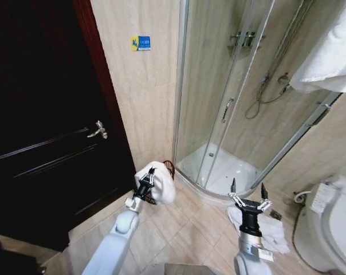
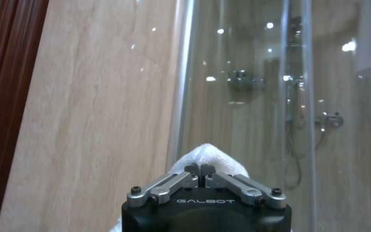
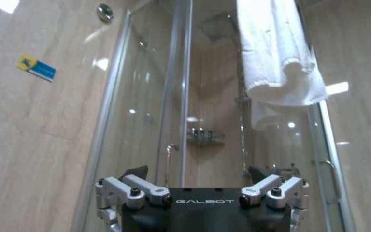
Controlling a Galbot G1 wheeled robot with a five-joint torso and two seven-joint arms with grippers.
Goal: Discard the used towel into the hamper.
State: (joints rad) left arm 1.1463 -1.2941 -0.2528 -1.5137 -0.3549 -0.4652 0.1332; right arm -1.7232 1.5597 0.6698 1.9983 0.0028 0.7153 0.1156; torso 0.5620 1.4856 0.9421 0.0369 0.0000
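Used towel (image 1: 159, 182): white, bunched, held up off the floor in the left hand (image 1: 150, 176), near the base of the tiled wall between the dark door and the shower enclosure. In the left wrist view the left hand's fingers (image 2: 172, 182) are pressed together at the tips, pinching a white fold of the towel that rises just past them.

Hamper (image 1: 169, 168): dark red-brown open weave, on the floor against the wall, just beyond and to the right of the held towel. The towel covers most of it; part of the rim and side is visible. The towel hangs in front of and partly over the hamper; whether cloth touches the rim, cannot tell.

Right hand (image 1: 249, 197): to the right and nearer, raised above the floor tiles, fingers spread wide and pinching nothing. Well apart from the hamper. A second white towel (image 1: 270, 232) lies crumpled on the floor just behind it.

Surroundings: curved glass shower enclosure (image 1: 219, 109) on the far right, white shower tray (image 1: 230, 169) at its foot. Another white towel (image 1: 327, 54) hangs at upper right. Toilet (image 1: 327, 229) at near right. Dark door (image 1: 47, 126) with metal handle (image 1: 97, 131) on the left.
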